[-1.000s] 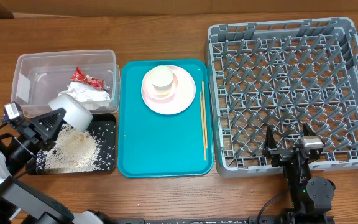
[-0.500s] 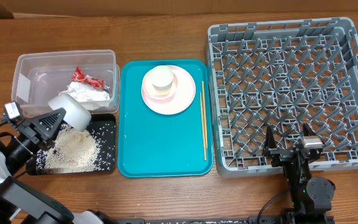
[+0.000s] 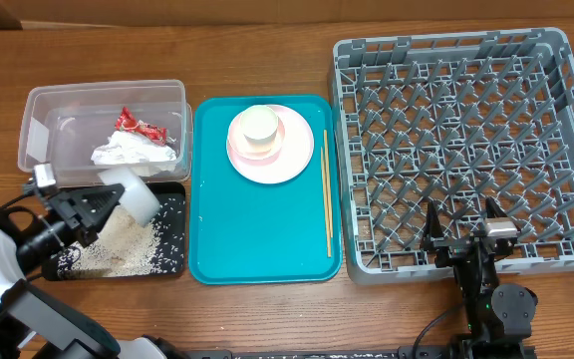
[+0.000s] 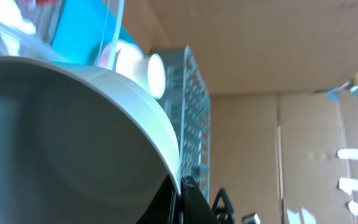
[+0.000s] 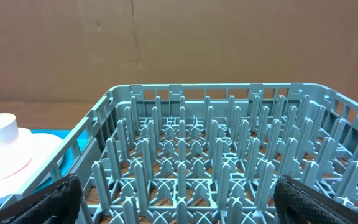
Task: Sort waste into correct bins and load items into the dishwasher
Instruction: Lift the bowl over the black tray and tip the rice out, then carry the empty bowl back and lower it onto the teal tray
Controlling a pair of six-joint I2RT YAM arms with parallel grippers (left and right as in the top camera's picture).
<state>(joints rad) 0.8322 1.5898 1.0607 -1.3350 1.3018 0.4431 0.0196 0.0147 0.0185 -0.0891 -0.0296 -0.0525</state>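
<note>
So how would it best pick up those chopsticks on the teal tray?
Probably at mid-length, coming straight down from above with fingers either side: the chopsticks lie flat together along the teal tray's right edge, too thin to catch endwise.

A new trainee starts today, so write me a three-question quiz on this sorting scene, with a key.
1. True or false: the dish rack holds no dishes.
2. Multiple choice: the white cup stands on A) the bare table, B) the pink plate, C) the dish rack.
3. Fill in: the left hand holds the white bowl tilted over the ____, where the rice scraps lie.

Key: 1 true. 2 B. 3 black tray.
</note>
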